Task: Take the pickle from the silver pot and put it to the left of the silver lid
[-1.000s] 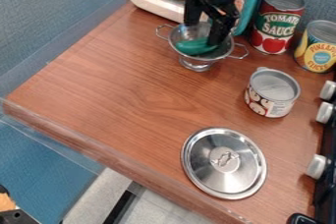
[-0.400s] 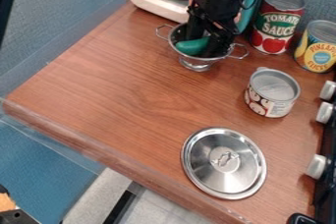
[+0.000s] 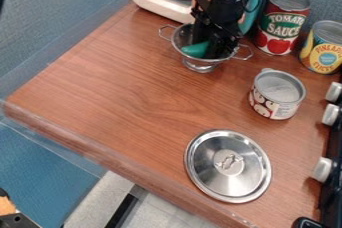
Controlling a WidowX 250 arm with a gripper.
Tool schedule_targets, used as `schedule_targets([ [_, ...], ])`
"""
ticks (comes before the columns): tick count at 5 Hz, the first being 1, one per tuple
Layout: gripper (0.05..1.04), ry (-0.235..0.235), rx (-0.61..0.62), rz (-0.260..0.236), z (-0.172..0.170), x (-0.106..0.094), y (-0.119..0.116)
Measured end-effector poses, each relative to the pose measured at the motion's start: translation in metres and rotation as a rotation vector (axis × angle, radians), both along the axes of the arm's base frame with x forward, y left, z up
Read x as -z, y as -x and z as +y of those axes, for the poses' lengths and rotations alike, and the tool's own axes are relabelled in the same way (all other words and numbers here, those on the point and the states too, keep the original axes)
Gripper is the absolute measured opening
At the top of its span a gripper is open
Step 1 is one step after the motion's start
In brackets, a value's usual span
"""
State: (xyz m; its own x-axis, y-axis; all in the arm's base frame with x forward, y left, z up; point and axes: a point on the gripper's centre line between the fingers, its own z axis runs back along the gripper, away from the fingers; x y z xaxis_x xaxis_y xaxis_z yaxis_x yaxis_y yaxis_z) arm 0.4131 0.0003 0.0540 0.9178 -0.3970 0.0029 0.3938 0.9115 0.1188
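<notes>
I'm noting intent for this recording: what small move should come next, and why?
Probably secure the tool's hold on the pickle before any lift: the tool reaches down into the silver pot, right at the pickle, whose green end shows beside it, below the rim.

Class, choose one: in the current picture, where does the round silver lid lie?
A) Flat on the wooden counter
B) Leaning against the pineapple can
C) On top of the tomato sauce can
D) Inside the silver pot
A: the silver lid lies flat on the wooden counter, apart from the silver pot.
</notes>
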Motion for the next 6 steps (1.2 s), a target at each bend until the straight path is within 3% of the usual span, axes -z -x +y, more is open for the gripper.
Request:
schedule_targets([
  [1,0.462,0.040,0.010,-0.036,-0.006,-0.018,0.001],
  [2,0.461,0.044,-0.015,-0.115,-0.005,-0.053,0.014],
  [3,0.461,0.056,-0.046,-0.158,-0.002,-0.072,0.039],
  [4,0.461,0.066,-0.079,-0.167,0.002,-0.075,0.077],
  [5,0.461,0.071,-0.087,-0.148,0.009,-0.066,0.122],
  [6,0.461,0.081,-0.065,-0.101,0.018,-0.043,0.148],
])
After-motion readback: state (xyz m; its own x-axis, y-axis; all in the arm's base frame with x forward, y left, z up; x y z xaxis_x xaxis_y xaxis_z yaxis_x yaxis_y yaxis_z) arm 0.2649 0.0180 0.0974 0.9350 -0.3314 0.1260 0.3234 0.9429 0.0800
